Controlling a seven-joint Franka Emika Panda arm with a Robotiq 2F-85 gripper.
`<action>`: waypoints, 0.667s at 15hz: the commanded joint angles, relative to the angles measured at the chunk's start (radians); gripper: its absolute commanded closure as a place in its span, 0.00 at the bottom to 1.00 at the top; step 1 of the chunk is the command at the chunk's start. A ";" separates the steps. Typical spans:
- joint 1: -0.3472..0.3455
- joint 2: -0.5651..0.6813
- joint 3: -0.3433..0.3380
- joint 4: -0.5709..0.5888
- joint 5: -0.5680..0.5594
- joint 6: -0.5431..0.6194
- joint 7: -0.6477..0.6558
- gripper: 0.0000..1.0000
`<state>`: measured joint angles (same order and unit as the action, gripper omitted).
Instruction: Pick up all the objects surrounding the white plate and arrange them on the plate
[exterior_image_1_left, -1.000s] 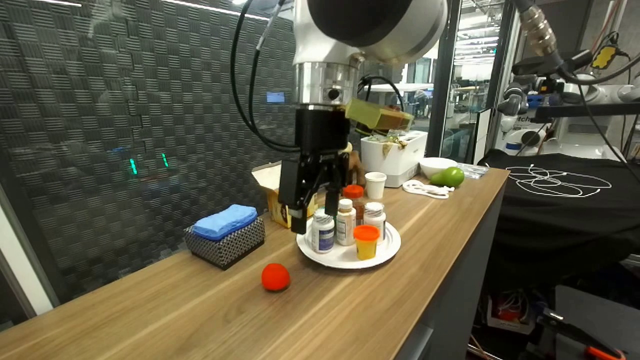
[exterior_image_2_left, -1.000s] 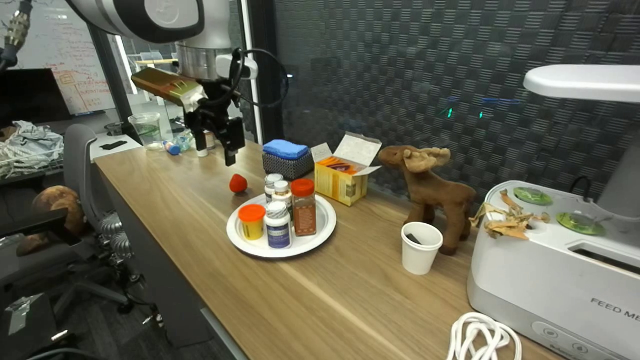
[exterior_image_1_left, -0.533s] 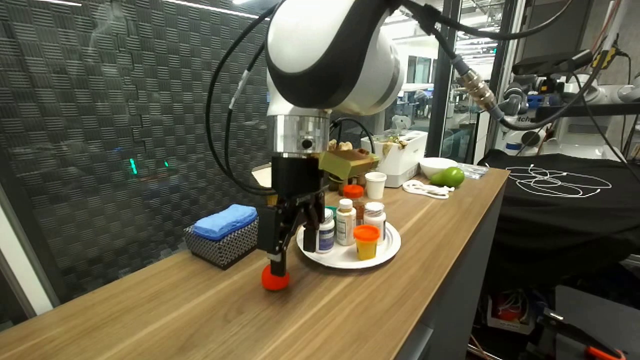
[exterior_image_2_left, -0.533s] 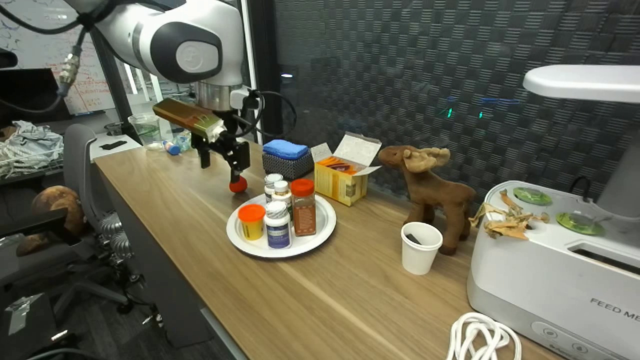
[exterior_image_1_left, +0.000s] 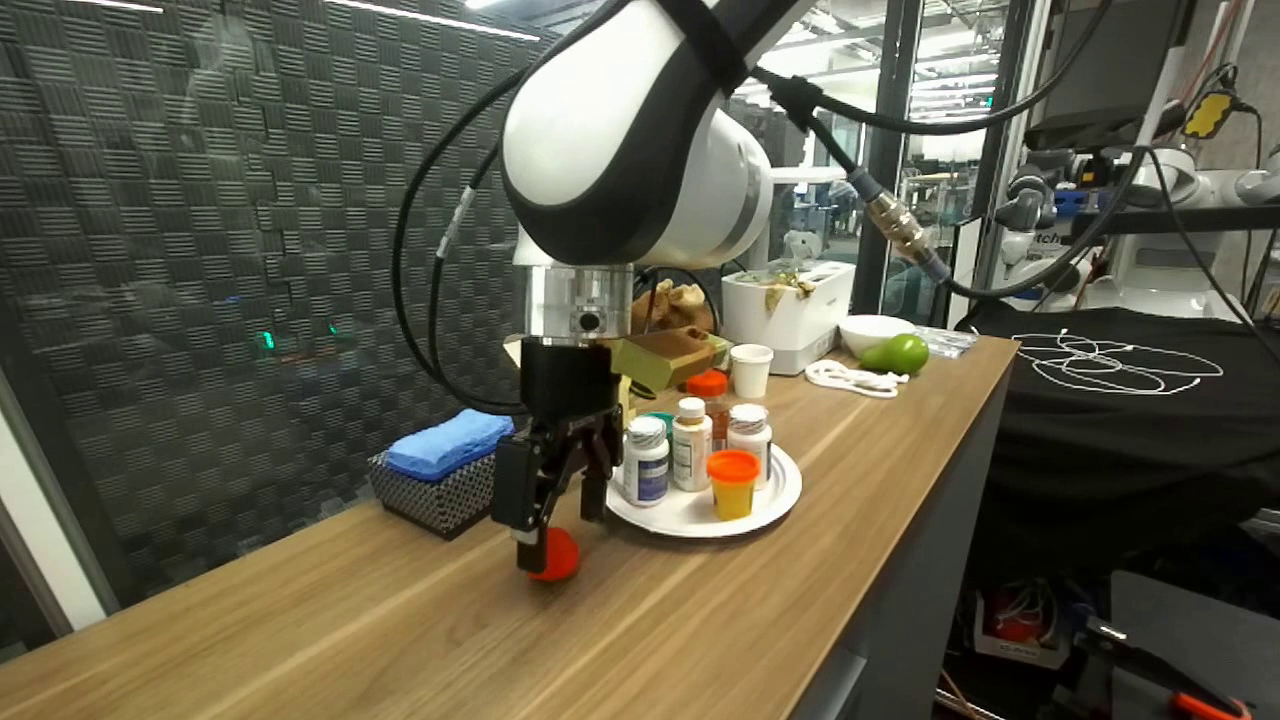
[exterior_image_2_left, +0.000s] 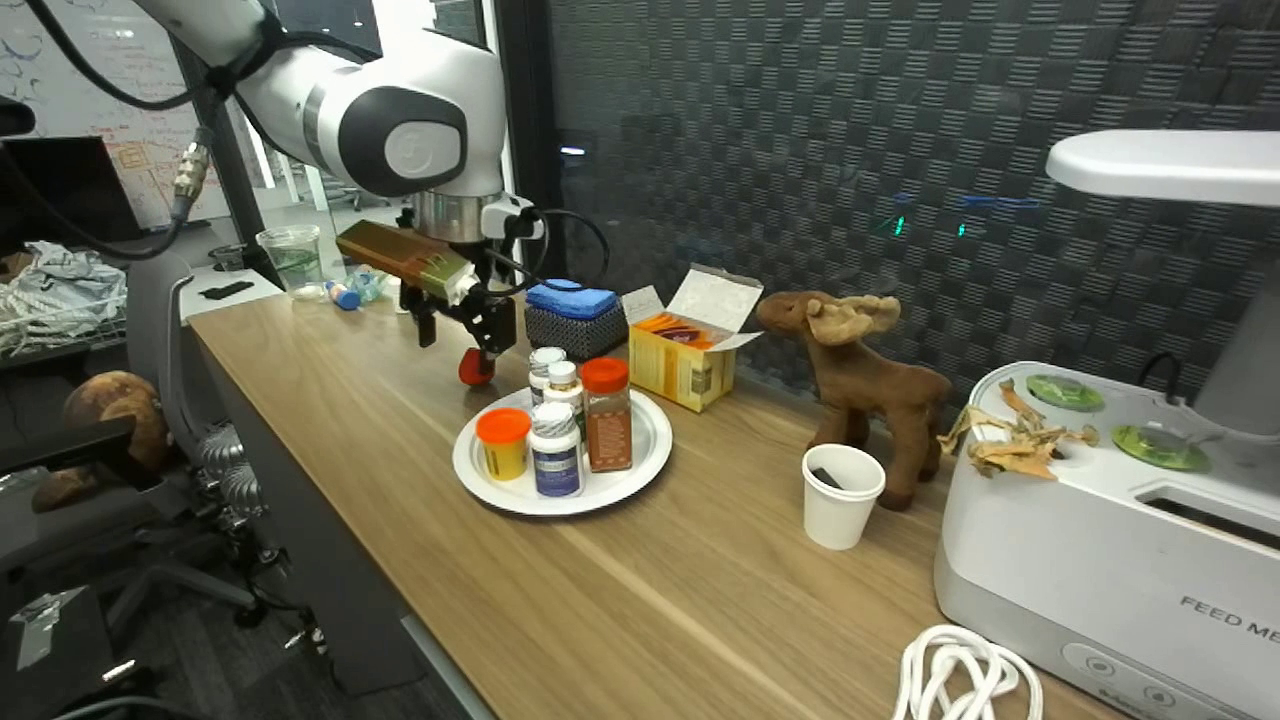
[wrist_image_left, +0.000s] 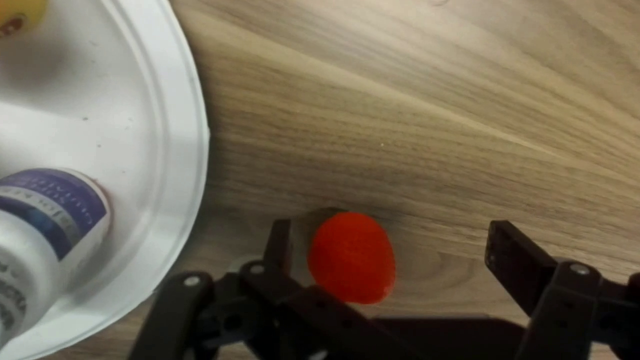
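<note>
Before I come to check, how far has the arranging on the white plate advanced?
Looks done: three white-capped bottles, the red-topped jar and the orange-lidded cup stand on the white plate. In hand: nothing gripped yet; the wrist view shows the gripper with the red ball between its open jaws. Left: that ball, which rests on the table beside the plate.

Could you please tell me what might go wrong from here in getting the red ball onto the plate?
In the wrist view, the red ball appears off-centre in the open gripper, nearer one finger, so closing might push or roll it away.

A purple-labelled bottle stands on the ball's side of the white plate, so the gripper could bump it on the way over.

Being round, the ball might also roll once released.
</note>
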<state>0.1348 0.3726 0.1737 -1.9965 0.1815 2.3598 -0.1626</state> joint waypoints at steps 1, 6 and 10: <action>-0.009 0.047 0.011 0.048 -0.005 0.007 -0.021 0.00; -0.012 0.085 0.011 0.075 -0.006 -0.001 -0.025 0.01; -0.015 0.099 0.011 0.087 -0.008 0.004 -0.030 0.39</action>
<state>0.1312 0.4531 0.1737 -1.9441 0.1798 2.3624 -0.1807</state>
